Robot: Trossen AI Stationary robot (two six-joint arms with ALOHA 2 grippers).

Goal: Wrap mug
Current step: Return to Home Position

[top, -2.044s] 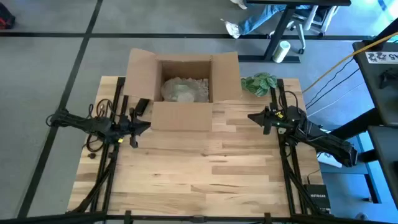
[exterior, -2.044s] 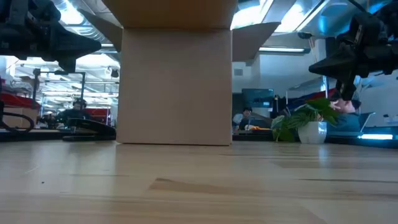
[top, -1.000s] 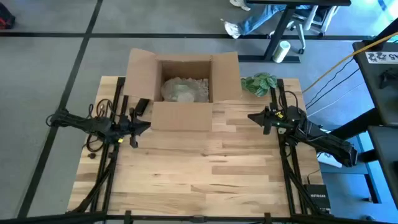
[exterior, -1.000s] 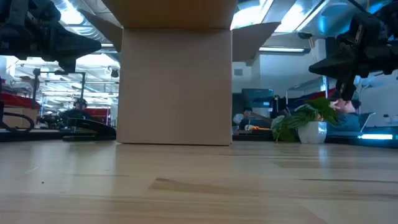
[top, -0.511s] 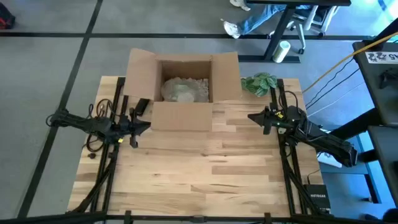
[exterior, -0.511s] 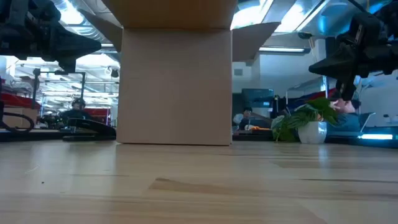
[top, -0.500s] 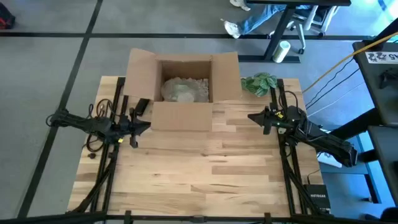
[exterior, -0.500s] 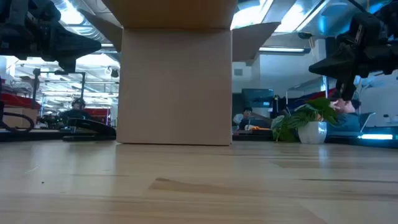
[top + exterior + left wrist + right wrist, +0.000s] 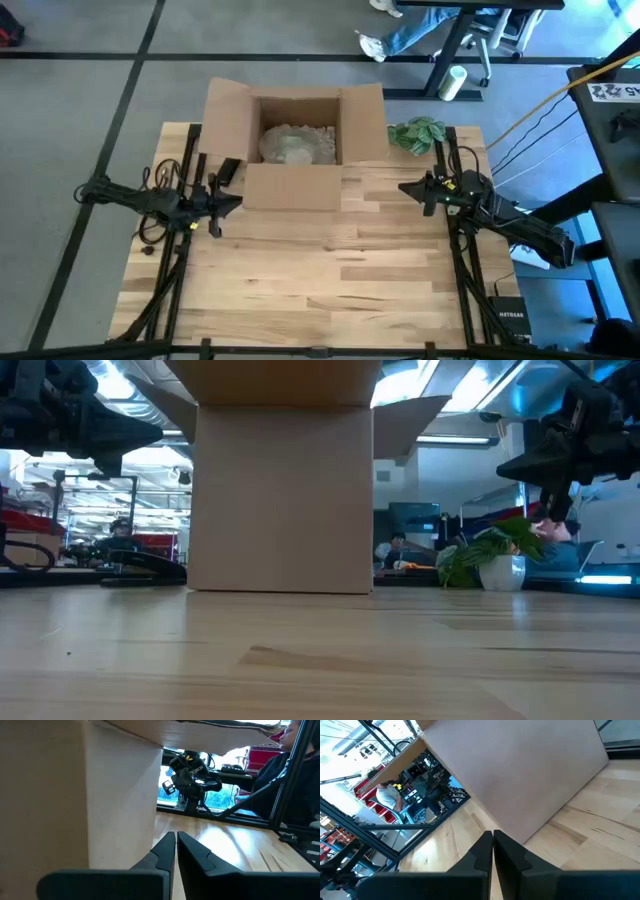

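Cardboard box (image 9: 295,188): open with its flaps spread, in the upper middle of the high view, at the far edge of the table. In the low view its plain front wall fills the centre.
Wrapped mug (image 9: 297,146): a pale bubble-wrap bundle lying on the floor of the box. The wrap hides the mug itself.
Left gripper (image 9: 237,203): centre left of the high view, just off the box's near left corner and not touching it. Its fingers are pressed together and empty.
Right gripper (image 9: 403,186): centre right of the high view, near the box's right flap but apart from it. Its fingertips meet on nothing.
Potted plant (image 9: 417,133): upper right of the table, just beside the right flap, with green leaves in a white pot.
Small black object (image 9: 229,170): on the wood just left of the box. What it is cannot be told.
Table (image 9: 320,280): light wooden planks.
Person's legs (image 9: 400,35): in blue jeans at the top edge of the high view, beyond the table.
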